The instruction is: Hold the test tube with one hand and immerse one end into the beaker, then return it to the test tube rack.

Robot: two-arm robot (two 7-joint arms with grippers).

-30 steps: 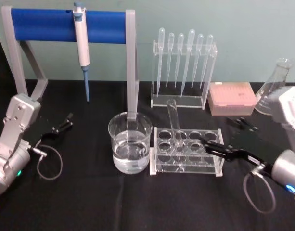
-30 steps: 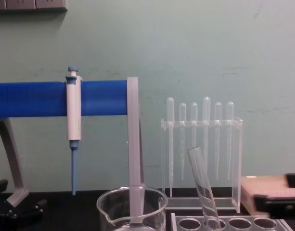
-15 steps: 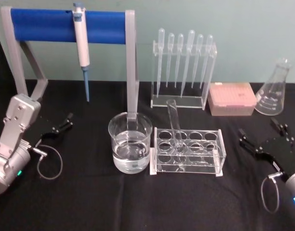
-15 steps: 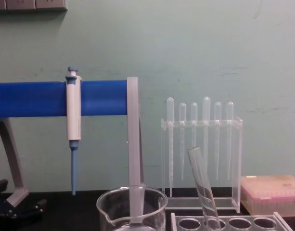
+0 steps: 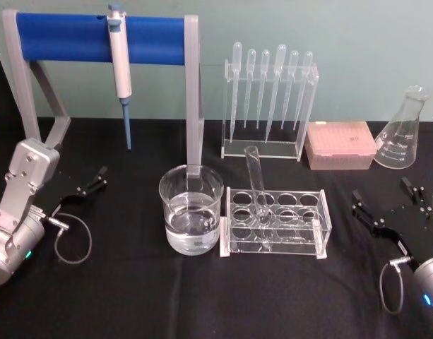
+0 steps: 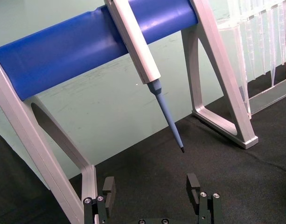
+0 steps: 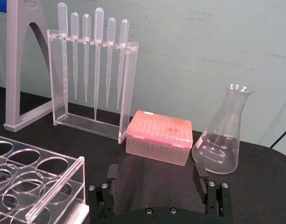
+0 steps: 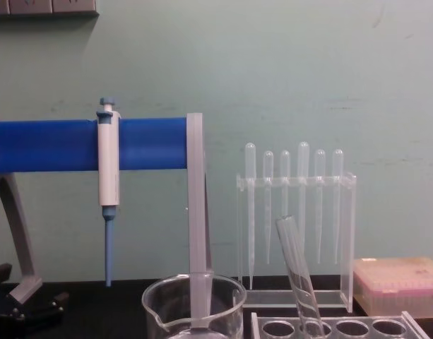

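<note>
The test tube [image 5: 256, 180] leans tilted in a hole of the clear rack [image 5: 312, 236], its rim up; the chest view shows the test tube [image 8: 297, 272] the same way. Just left of the rack stands the beaker [image 5: 191, 210], partly filled with clear liquid, its rim [image 8: 193, 291] low in the chest view. My right gripper [image 5: 383, 199] hovers open over the black table, well to the right of the rack, and holds nothing; the right wrist view shows that gripper [image 7: 156, 173] with a wide gap. My left gripper [image 5: 90, 183] rests open at the far left, also seen from its wrist [image 6: 151, 187].
A blue-barred stand [image 5: 96, 39] holds a white-and-blue pipette [image 5: 120, 63] at the back left. A dropper rack [image 5: 269, 99], a pink tip box [image 5: 340, 145] and a conical flask [image 5: 404, 131] line the back right. Bare black cloth lies in front of the beaker.
My right gripper has drawn back to the right, away from the rack and the tube, which stays leaning in its hole. The left arm has not moved.
</note>
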